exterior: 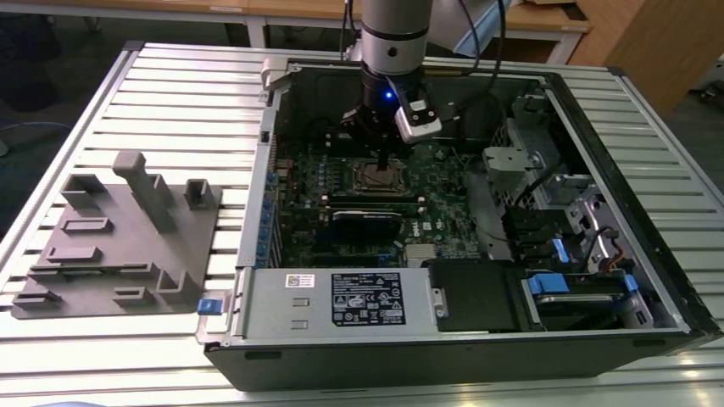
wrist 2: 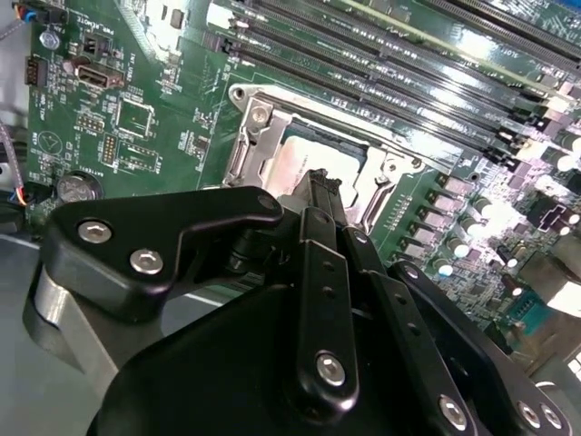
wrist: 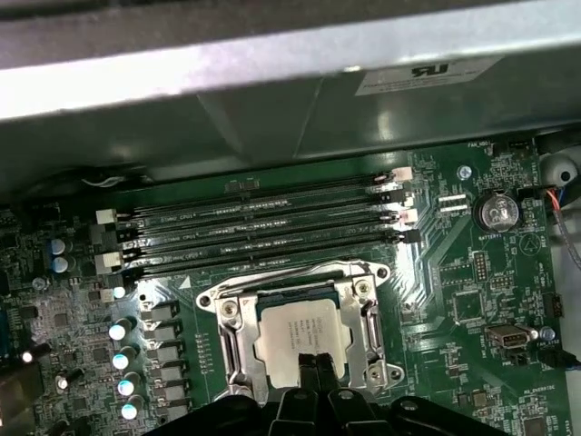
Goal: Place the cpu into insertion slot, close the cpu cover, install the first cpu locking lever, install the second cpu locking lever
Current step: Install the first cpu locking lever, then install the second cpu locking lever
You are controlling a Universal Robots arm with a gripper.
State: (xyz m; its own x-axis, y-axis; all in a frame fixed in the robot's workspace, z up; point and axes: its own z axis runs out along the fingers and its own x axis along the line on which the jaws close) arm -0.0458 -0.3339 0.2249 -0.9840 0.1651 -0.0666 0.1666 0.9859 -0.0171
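An open computer case [exterior: 633, 212] lies on the slatted table [exterior: 169, 93]. On its green motherboard [wrist: 454, 263], the cpu cover [wrist: 238, 336] frames the cpu [wrist: 300, 331] seated in the insertion slot [wrist: 359, 272]. The gripper [wrist: 314, 365] hovers just above the chip's edge, fingers pressed together, holding nothing

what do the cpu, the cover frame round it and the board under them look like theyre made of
The cpu: dull pale metal face, matte, seemingly a metal lid. The cpu cover: thin bright sheet metal, likely steel, catching glare along its edges. The circuit board: green laminate, glossy coating, fine traces and solder points. The gripper hangs just over the cpu's edge.
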